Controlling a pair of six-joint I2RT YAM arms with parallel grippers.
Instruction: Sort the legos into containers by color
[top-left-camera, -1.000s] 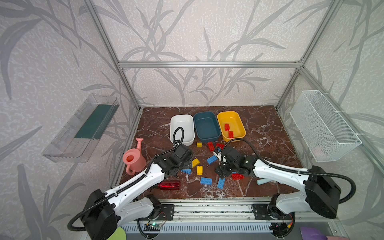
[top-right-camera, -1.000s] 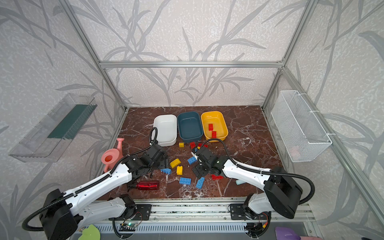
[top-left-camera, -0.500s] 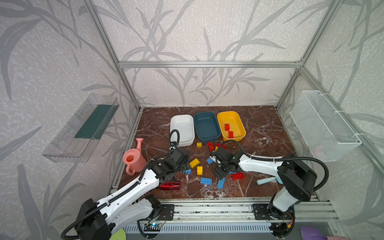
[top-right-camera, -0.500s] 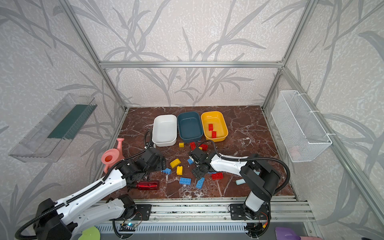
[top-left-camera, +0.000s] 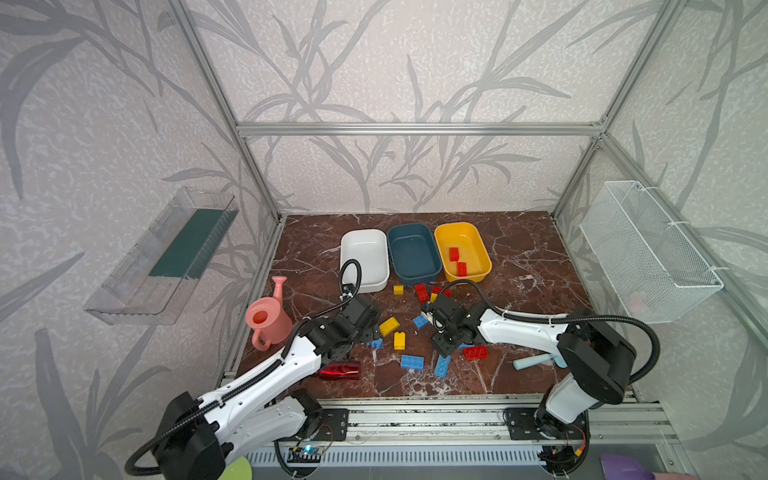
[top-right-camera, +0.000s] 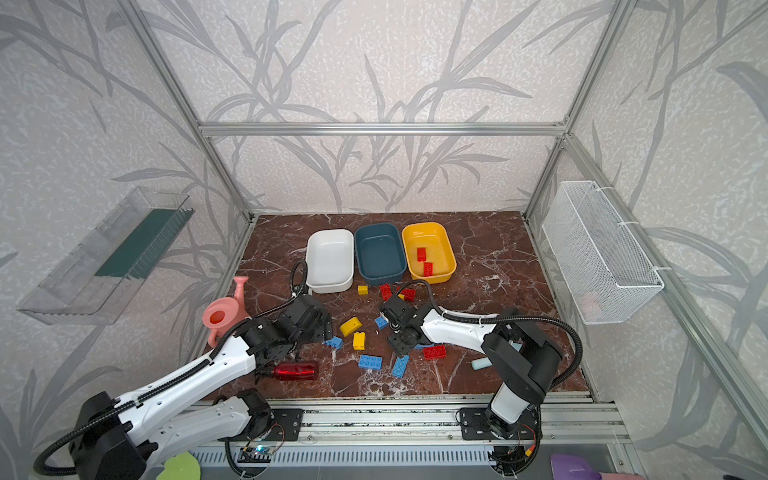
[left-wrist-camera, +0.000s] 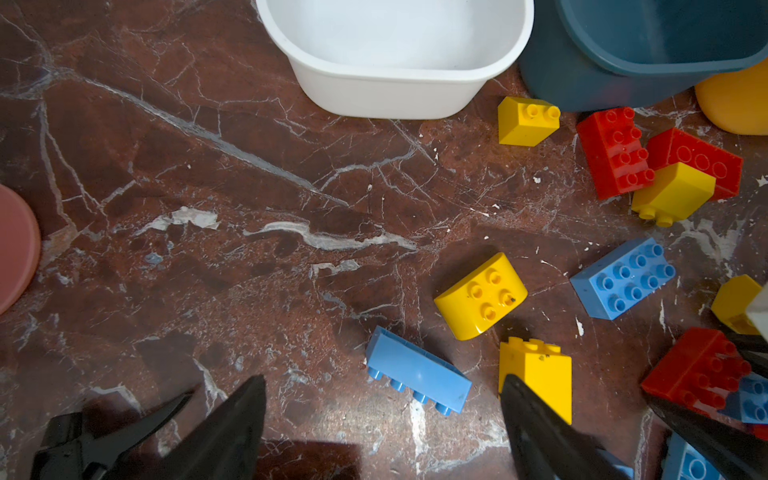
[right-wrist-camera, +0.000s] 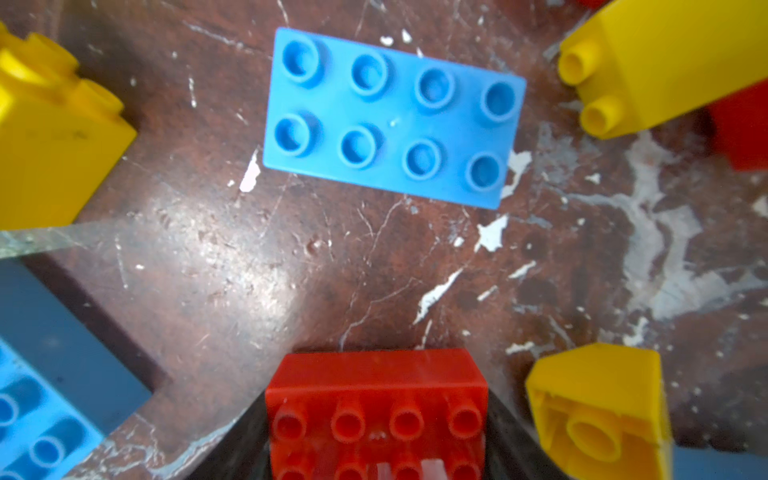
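Observation:
Three containers stand in a row at the back: a white tub (top-left-camera: 365, 257), a teal tub (top-left-camera: 413, 249) and a yellow tub (top-left-camera: 461, 245) holding two red legos (top-left-camera: 454, 254). Loose legos lie in front of them, among them a yellow one (top-left-camera: 389, 326), a blue one (top-left-camera: 412, 362) and a red one (top-left-camera: 476, 352). My right gripper (right-wrist-camera: 376, 399) points down among them, its jaws pressed on both sides of a red lego (right-wrist-camera: 376, 386). My left gripper (left-wrist-camera: 383, 380) hangs open low over the floor. A blue lego on its side (left-wrist-camera: 417, 376) lies just ahead of its fingers.
A pink watering can (top-left-camera: 266, 320) stands at the left edge, with a red spray bottle (top-left-camera: 340, 370) lying under my left arm. A light blue scoop (top-left-camera: 534, 361) lies front right. A wire basket (top-left-camera: 648, 249) and a clear tray (top-left-camera: 166, 257) hang on the side walls.
My right gripper's jaws have narrowed from wide open onto the red lego. The left arm has barely moved and its jaws stay wide.

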